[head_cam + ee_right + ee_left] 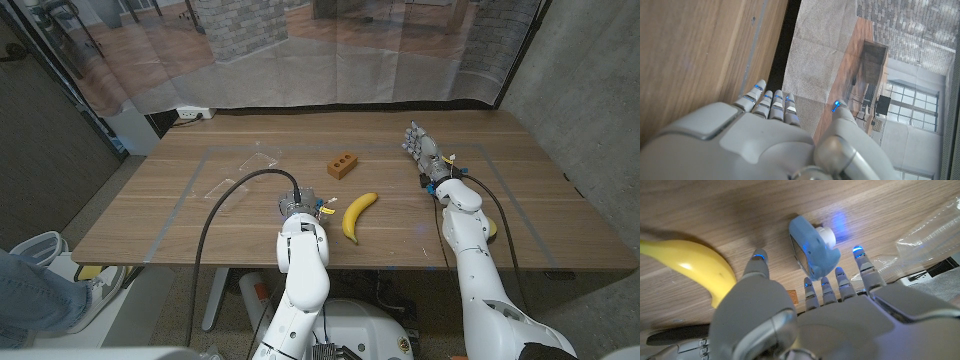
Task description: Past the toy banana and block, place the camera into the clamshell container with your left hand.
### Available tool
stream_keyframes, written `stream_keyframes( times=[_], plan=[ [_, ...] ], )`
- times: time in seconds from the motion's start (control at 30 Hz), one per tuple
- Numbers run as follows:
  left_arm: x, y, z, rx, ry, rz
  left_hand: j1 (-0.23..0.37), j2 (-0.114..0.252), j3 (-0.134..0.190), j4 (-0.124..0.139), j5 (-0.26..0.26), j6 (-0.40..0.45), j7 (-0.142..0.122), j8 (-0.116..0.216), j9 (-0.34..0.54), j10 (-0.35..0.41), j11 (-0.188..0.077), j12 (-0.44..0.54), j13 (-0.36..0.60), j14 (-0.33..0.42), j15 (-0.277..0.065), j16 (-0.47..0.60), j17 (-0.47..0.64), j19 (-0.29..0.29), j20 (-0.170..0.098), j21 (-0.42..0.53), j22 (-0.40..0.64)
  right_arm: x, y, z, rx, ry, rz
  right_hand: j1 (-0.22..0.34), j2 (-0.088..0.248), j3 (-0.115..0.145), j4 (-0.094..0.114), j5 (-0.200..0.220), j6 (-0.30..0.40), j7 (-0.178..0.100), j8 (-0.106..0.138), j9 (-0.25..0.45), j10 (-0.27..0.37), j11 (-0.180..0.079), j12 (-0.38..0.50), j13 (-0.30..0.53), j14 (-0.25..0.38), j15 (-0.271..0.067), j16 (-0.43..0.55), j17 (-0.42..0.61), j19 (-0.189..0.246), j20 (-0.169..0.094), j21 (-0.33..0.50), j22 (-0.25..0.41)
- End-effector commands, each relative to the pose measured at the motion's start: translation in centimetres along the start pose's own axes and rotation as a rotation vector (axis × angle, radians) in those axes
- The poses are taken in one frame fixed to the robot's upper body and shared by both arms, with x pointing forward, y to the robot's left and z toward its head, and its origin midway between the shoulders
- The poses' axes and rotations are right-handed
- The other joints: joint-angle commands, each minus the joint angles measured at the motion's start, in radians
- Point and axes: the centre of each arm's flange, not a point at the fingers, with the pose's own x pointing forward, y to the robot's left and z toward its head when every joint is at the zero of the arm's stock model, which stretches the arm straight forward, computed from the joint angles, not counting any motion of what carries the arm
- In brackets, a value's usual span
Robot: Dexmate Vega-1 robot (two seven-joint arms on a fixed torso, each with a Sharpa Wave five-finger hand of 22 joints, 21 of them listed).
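A small light-blue toy camera (pixel 812 247) lies on the wooden table (pixel 180 215), and I see it in the left wrist view. My left hand (pixel 296 204) hovers over it near the table's front middle. Its fingers (pixel 861 266) are spread around the camera and hold nothing. The yellow toy banana (pixel 358 215) lies just to the right of this hand, and the brown block (pixel 343 165) sits beyond it. The clear clamshell container (pixel 246 166) lies open further back on the left. My right hand (pixel 424 150) stands at the right of the table with straight fingers and holds nothing.
A person's leg and shoe (pixel 30 275) show at the lower left, beside the table. A backdrop printed with a room scene hangs behind the far edge. Faint tape lines (pixel 190 185) mark the tabletop.
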Motion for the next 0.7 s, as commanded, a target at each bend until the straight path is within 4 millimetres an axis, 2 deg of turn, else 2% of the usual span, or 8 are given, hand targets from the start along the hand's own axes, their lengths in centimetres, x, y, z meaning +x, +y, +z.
stream_keyframes(
  times=[0.03, 0.3, 0.37, 0.43, 0.7],
  plan=[
    [0.55, -0.50, 1.15, -0.024, -0.013, 0.008, 0.033, 0.006, 0.006, -0.008, -0.001, 0.023, -0.002, 0.010, 0.002, 0.012, -0.007, 0.006, 0.003, 0.041, -0.012, 0.014, 0.008, 0.058, -0.001, 0.023, 0.009, -0.12, -0.67, 0.13, 0.008, -0.008, -0.005, 0.001, 0.007, 0.004, -0.005, 0.001, 0.003, -0.006, 0.007, 0.006, 0.009, -0.005, 0.008, 0.004, 0.011, 0.003, 0.002, 0.004, 0.009, -0.001, -0.004, 0.004],
    [0.88, -0.93, 1.79, -0.049, -0.004, 0.019, 0.109, 0.032, 0.029, -0.018, -0.011, 0.069, 0.002, 0.019, 0.003, 0.037, -0.017, 0.011, 0.004, 0.090, -0.029, 0.031, 0.027, 0.147, -0.002, 0.056, 0.014, -0.15, -1.00, 0.23, 0.011, -0.013, -0.005, 0.000, 0.007, 0.003, -0.005, 0.001, 0.005, -0.005, 0.007, 0.006, 0.010, -0.004, 0.008, 0.004, 0.014, 0.002, 0.003, 0.004, 0.012, -0.001, -0.007, 0.005],
    [0.90, -1.03, 1.91, -0.051, 0.004, 0.042, 0.157, 0.053, 0.047, -0.023, -0.019, 0.096, 0.006, 0.026, 0.004, 0.055, -0.013, 0.015, 0.004, 0.115, -0.033, 0.041, 0.036, 0.179, -0.004, 0.068, 0.015, -0.14, -1.03, 0.29, 0.012, -0.015, -0.003, 0.000, 0.007, 0.003, -0.005, 0.001, 0.005, -0.005, 0.007, 0.006, 0.010, -0.004, 0.008, 0.004, 0.015, 0.002, 0.003, 0.004, 0.013, 0.000, -0.007, 0.005],
    [0.95, -1.07, 2.02, -0.053, 0.008, 0.045, 0.185, 0.057, 0.055, -0.025, -0.028, 0.120, 0.006, 0.032, 0.004, 0.066, -0.023, 0.018, 0.005, 0.135, -0.039, 0.049, 0.044, 0.209, -0.006, 0.079, 0.016, -0.13, -1.05, 0.33, 0.017, -0.022, 0.001, 0.000, 0.006, 0.003, -0.005, 0.000, 0.005, -0.005, 0.007, 0.006, 0.010, -0.004, 0.008, 0.004, 0.015, 0.002, 0.003, 0.004, 0.014, 0.000, -0.007, 0.005],
    [1.35, -1.07, 2.09, -0.046, 0.025, 0.034, 0.309, 0.100, 0.099, -0.028, -0.072, 0.182, 0.026, 0.045, 0.007, 0.096, -0.020, 0.025, 0.011, 0.179, -0.049, 0.068, 0.075, 0.276, -0.008, 0.105, 0.014, -0.21, -1.06, 0.51, 0.023, -0.035, 0.005, -0.001, 0.004, 0.001, -0.006, 0.000, 0.008, -0.007, 0.008, 0.005, 0.012, -0.003, 0.009, 0.004, 0.020, 0.001, 0.004, 0.004, 0.025, -0.002, -0.006, 0.005]
  ],
)
